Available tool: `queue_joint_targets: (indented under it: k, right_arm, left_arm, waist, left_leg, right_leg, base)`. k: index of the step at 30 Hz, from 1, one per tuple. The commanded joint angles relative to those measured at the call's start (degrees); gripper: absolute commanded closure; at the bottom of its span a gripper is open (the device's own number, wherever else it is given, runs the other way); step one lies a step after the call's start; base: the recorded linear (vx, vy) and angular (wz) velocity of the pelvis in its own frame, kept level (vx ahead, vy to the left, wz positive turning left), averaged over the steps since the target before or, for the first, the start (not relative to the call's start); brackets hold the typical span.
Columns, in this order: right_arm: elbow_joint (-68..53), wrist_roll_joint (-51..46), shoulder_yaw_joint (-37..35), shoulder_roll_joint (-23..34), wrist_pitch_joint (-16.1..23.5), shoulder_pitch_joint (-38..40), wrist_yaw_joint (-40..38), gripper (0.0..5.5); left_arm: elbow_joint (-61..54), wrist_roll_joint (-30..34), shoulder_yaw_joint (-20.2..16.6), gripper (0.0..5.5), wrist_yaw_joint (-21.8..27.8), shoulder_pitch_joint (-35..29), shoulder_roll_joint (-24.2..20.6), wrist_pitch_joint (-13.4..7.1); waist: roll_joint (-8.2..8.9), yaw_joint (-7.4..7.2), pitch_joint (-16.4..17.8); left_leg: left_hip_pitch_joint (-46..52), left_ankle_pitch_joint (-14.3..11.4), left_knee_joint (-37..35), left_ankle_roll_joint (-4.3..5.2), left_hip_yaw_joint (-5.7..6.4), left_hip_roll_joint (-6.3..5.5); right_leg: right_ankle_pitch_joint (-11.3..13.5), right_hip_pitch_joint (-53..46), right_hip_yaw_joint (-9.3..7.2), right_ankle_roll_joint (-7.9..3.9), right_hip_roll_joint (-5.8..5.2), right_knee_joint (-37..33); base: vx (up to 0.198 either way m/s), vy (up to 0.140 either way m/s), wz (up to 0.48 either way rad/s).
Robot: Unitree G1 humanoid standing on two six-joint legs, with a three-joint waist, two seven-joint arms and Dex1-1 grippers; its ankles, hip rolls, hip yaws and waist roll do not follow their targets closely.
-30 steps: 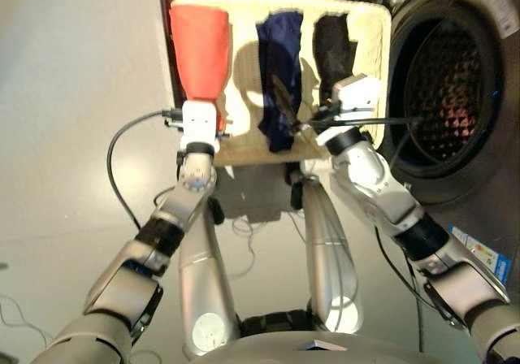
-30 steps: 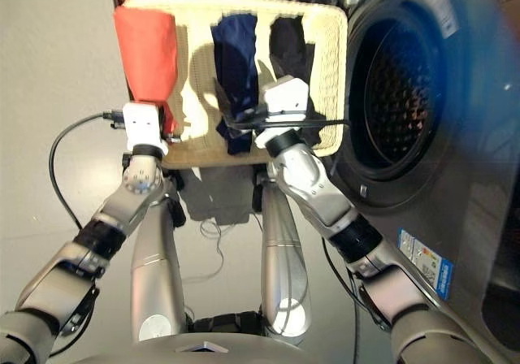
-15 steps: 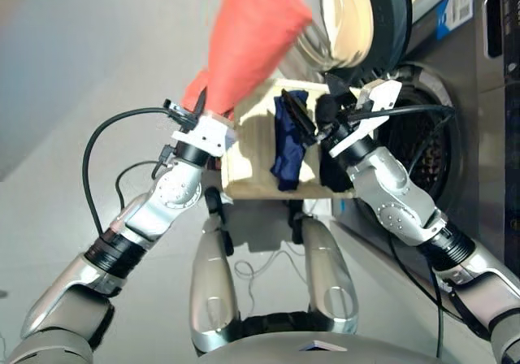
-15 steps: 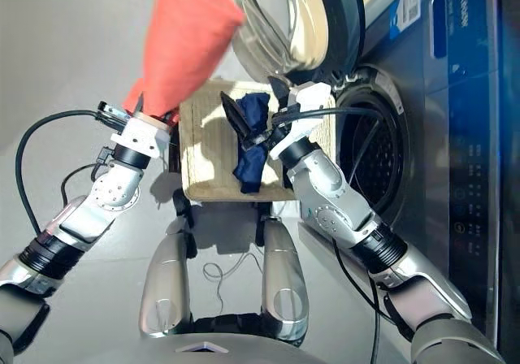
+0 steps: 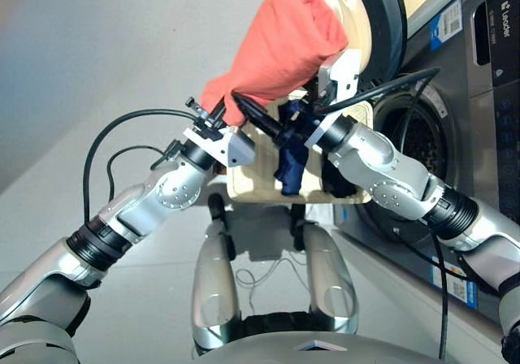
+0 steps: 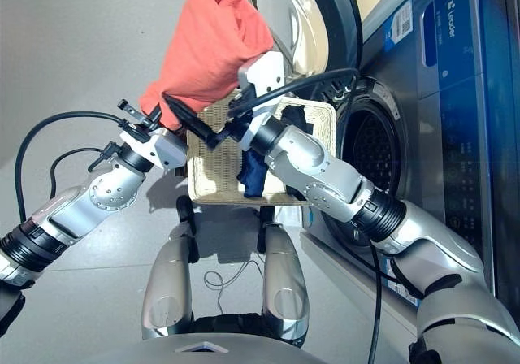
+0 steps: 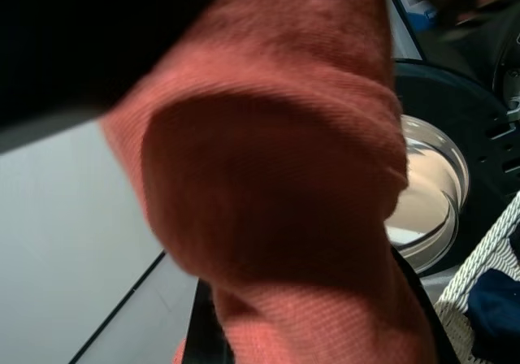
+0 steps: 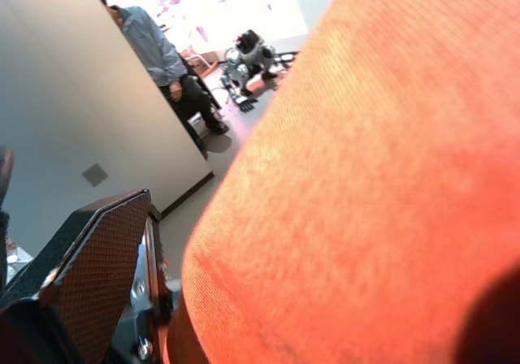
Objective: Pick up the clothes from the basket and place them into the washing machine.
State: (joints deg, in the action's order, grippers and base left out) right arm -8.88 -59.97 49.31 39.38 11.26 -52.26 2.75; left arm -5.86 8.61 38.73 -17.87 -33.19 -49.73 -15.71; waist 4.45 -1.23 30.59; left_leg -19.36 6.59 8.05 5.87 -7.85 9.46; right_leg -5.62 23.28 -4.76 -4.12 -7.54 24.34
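Head views: left gripper [image 5: 213, 119] clamped on the coral-red soft garment [image 5: 280, 47], lifted above the cream-white woven wicker basket [image 6: 213, 173]. Right gripper [image 5: 258, 117] reaches under it; grip can't be told. Navy blue garment [image 5: 291, 153] lies in the basket. Left wrist view adds the dark grey washing machine's round glass door [image 7: 431, 205].

Coral-red garment [image 5: 280, 43]: soft matt cloth with a fine ribbed knit, seen close in both wrist views. Navy garment [image 5: 291, 157]: matt cloth. Basket [image 6: 215, 165]: cream woven wicker, rough and open-textured. Washing machine [image 6: 455, 145]: smooth dark grey casing with a slight sheen; porthole door [image 5: 370, 23] of glossy glass in a black rim.
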Motion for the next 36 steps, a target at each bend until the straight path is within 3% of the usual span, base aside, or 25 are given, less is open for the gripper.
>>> queue_joint_targets:
  k: [1,5,6,7,8,15,19,23,24,26,27,28,30,33,36]
  right_arm:
    - [-6.2,-1.2,-0.5,-0.8,2.6,-7.3,1.9,0.0]
    - [-5.7,-1.1,-1.3,-1.6,2.8,-6.3,1.7,0.0]
    - [-5.7,-0.9,-1.6,-1.6,2.8,-6.0,1.6,3.0]
    - [-5.6,-0.8,-1.7,-1.7,3.1,-5.6,1.4,3.39]
    - [-5.4,-0.5,-2.0,-1.8,3.3,-5.2,1.2,5.5]
    - [-5.4,4.4,-5.7,-2.7,4.9,-1.2,-1.3,5.5]
    - [-2.9,9.0,-10.2,-6.8,7.0,6.2,-3.5,5.5]
    - [-0.5,14.3,-14.2,-8.2,6.5,17.4,-6.5,5.5]
    - [0.4,14.6,-14.5,-8.5,5.7,20.1,-6.8,5.5]
    - [3.5,16.9,-16.1,-8.3,5.1,24.8,-7.5,5.5]
    - [6.0,20.6,-16.5,-8.3,4.4,26.9,-8.5,5.5]
    - [8.1,25.7,-16.0,-7.4,4.2,27.3,-7.9,5.5]
    - [12.5,47.6,-13.8,-1.7,2.4,25.1,-10.2,5.5]
    - [29.0,54.1,-16.8,-8.3,2.6,26.3,-19.8,5.5]
    - [36.3,56.0,-17.3,-11.9,1.2,24.5,-22.2,5.5]
  left_arm:
    - [-9.3,2.7,1.5,5.5,-0.8,-4.7,-0.6,-4.7]
    - [-9.1,3.4,1.9,5.5,-1.0,-5.1,-0.1,-4.6]
    - [-9.0,3.7,2.0,5.5,-1.2,-5.2,0.0,-4.5]
    - [-8.8,3.8,2.1,5.5,-1.4,-5.3,0.1,-4.5]
    - [-8.7,4.0,2.2,5.5,-1.6,-5.3,0.3,-4.3]
    - [-7.8,4.5,1.6,5.5,-2.8,-4.4,1.4,-3.9]
    - [-7.6,4.6,0.7,5.5,-4.4,-2.9,3.5,-4.0]
    - [-6.5,4.9,-0.4,5.39,-6.4,-0.9,4.8,-3.8]
    - [-6.1,5.4,-0.4,5.11,-7.0,-0.6,5.4,-3.4]
    - [-5.6,5.7,-0.5,3.58,-7.2,-0.1,6.1,-3.1]
    - [-5.6,5.5,-0.6,1.14,-7.3,0.2,6.3,-3.3]
    - [-5.4,5.3,-0.6,0.0,-7.3,0.2,6.5,-3.7]
    - [-5.6,4.7,-0.3,0.0,-7.5,0.1,6.4,-5.8]
    - [-5.6,3.1,1.7,0.0,-8.6,-1.7,7.3,-6.6]
    - [-5.0,2.0,2.4,0.0,-9.1,-2.8,8.0,-6.4]
  waist:
    - [-1.22,-0.18,-0.8]
    - [-1.66,-0.22,-0.8]
    - [-1.74,-0.29,-0.8]
    - [-1.78,-0.31,-0.8]
    - [-1.86,-0.36,-0.8]
    - [-2.05,-0.5,-0.8]
    - [-2.58,-0.61,-0.8]
    - [-2.74,-1.08,-0.8]
    - [-2.64,-1.18,-0.8]
    - [-2.67,-1.29,-0.8]
    - [-2.65,-1.32,-0.8]
    - [-2.68,-1.27,-0.8]
    - [-2.65,-1.42,-0.8]
    - [-3.56,-1.72,-0.8]
    - [-3.81,-1.58,-0.8]
  left_leg:
    - [2.8,-4.1,4.0,1.23,-0.59,0.47]
    - [2.2,-4.1,4.4,1.27,-0.42,0.34]
    - [2.2,-4.1,4.3,1.28,-0.38,0.31]
    - [2.0,-4.1,4.4,1.27,-0.38,0.3]
    - [1.9,-4.0,4.5,1.28,-0.37,0.29]
    - [1.2,-4.3,5.0,1.24,-0.2,0.35]
    - [0.8,-4.3,5.2,1.11,-0.02,0.41]
    - [0.4,-4.2,5.2,0.99,0.06,0.27]
    - [0.3,-4.3,5.3,0.95,0.13,0.25]
    - [0.1,-4.3,5.4,0.92,0.26,0.14]
    - [0.0,-4.3,5.4,0.91,0.31,0.07]
    - [-0.1,-4.3,5.3,0.92,0.4,0.05]
    - [-0.1,-4.3,5.3,1.05,0.63,0.06]
    - [-0.2,-4.1,4.9,0.76,0.59,-0.3]
    - [-0.4,-4.1,4.8,0.58,0.39,-0.47]
  right_leg:
    - [3.2,-0.8,2.77,-4.19,-1.21,-4.7]
    - [3.1,-0.4,2.64,-4.14,-1.38,-4.5]
    - [3.1,-0.4,2.64,-4.14,-1.41,-4.5]
    - [3.1,-0.4,2.57,-4.12,-1.45,-4.4]
    - [3.1,-0.3,2.51,-4.12,-1.5,-4.4]
    - [2.9,0.1,2.51,-4.06,-1.6,-4.1]
    - [2.8,0.2,2.35,-4.01,-1.67,-4.0]
    - [2.7,0.4,2.28,-4.02,-1.67,-4.0]
    - [2.7,0.4,2.21,-4.03,-1.68,-4.0]
    - [2.7,0.5,2.07,-4.08,-1.71,-4.1]
    - [2.7,0.4,2.04,-4.13,-1.76,-4.1]
    - [2.8,0.4,2.06,-4.15,-1.75,-4.3]
    - [2.8,0.2,1.95,-4.23,-1.84,-4.6]
    - [3.7,0.3,2.13,-4.57,-2.09,-5.6]
    - [4.0,0.6,2.5,-4.69,-2.08,-6.1]
  base:
    - [0.0,0.0,0.0]
    - [0.0,0.0,0.0]
    - [0.0,0.0,0.0]
    - [0.0,0.0,0.0]
    - [0.0,0.0,0.0]
    - [0.0,0.0,0.0]
    - [0.0,0.0,0.0]
    - [0.0,0.0,0.0]
    - [0.0,0.0,0.0]
    - [0.0,0.0,0.0]
    - [0.0,0.0,0.0]
    - [0.0,0.0,0.0]
    - [0.0,0.0,0.0]
    - [0.0,0.0,0.0]
    - [0.0,0.0,0.0]
